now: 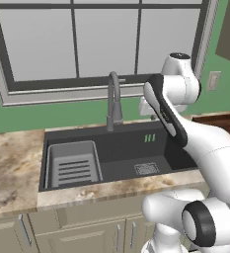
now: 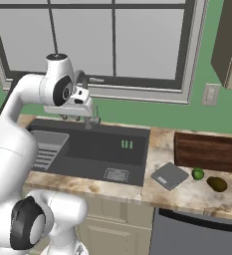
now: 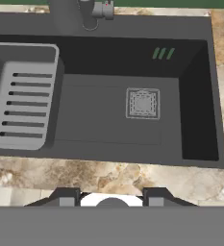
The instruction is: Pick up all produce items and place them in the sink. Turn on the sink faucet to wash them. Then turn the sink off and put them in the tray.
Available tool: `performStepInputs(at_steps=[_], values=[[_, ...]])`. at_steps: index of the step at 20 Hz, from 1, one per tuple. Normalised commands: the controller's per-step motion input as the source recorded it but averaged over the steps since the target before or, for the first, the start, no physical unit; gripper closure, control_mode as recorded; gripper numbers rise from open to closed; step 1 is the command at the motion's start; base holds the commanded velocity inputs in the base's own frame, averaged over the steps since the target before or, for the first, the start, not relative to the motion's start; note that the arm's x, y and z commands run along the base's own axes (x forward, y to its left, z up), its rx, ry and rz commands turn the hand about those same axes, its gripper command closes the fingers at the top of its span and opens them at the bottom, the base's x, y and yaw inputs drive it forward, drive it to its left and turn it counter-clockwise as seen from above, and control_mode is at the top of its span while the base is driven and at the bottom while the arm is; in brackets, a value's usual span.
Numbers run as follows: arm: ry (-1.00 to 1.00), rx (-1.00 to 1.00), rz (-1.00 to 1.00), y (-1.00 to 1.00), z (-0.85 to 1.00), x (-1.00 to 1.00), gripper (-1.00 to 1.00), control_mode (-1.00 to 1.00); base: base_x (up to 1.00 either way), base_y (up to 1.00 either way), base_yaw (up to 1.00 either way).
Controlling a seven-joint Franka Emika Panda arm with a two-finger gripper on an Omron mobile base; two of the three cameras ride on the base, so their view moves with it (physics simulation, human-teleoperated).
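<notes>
Hovering over the bare sink with my gripper spread and holding nothing — lime and brown fruit wait on the counter beside the tray.

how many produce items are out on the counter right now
2, both on the counter right of the sink: the green produce item beside the small grey square, and the dark brown produce item to its right, just in front of the tray.

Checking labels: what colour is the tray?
The tray is dark reddish-brown wood, clearest in the right base view.
</notes>
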Motion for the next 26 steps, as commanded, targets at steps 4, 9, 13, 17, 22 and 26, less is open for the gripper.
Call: performStepInputs(at_steps=[4,9,13,17,22,26], values=[[-0.03,0.03,0.0,-0.07,0.0,-0.12,-1.0,-1.0,0.0,0.0,0.0],[-0.02,0.1,0.0,-0.57,0.0,-0.09,-1.0,-1.0,0.0,0.0,0.0],[0.0,0.06,-0.04,-0.81,0.0,-0.03,-1.0,-1.0,0.0,0.0,0.0],[0.0,0.02,-0.03,-0.91,-0.01,-0.01,-1.0,-1.0,0.0,0.0,0.0],[0.0,0.0,0.0,-1.0,-0.19,-0.02,-1.0,-1.0,0.0,0.0,0.0],[0.0,0.0,0.0,-1.0,-0.32,0.0,-1.0,-1.0,0.0,0.0,0.0]])
